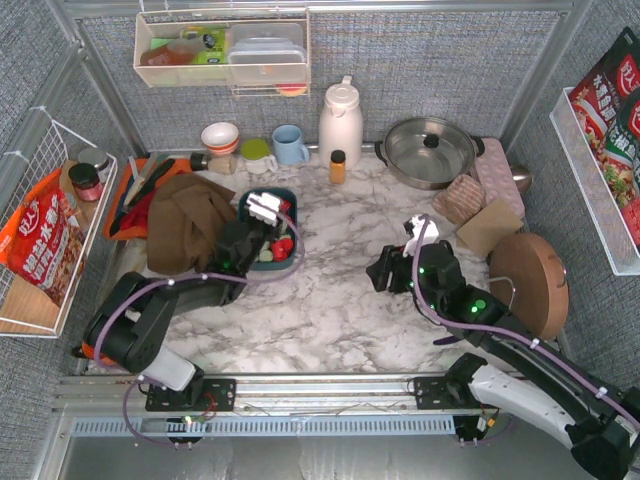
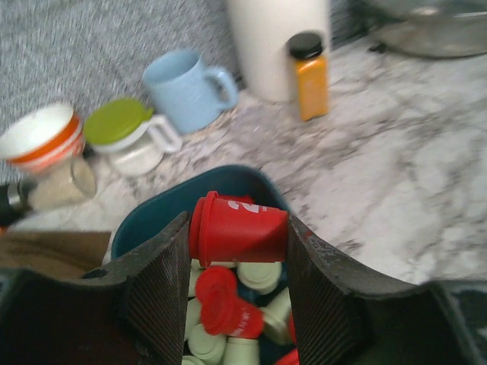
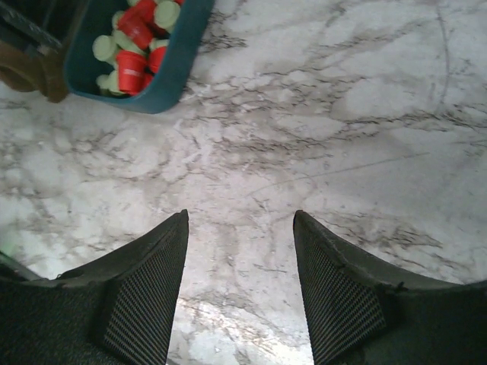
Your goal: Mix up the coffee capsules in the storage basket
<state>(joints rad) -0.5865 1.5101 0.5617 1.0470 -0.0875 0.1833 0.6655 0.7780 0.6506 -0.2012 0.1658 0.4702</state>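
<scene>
The dark teal storage basket sits left of centre on the marble, with red and mint coffee capsules piled in it. My left gripper hovers over the basket, shut on a red capsule that lies sideways between the fingers. Below it lie more capsules, red and pale green. My right gripper stands open above bare marble, well to the right of the basket, with nothing between its fingers. In the top view it is near the table's middle.
Behind the basket stand a blue mug, a green-lidded cup, an orange-rimmed bowl, a white thermos and an amber bottle. A brown cloth lies left of the basket. A steel pot and round wooden board sit right.
</scene>
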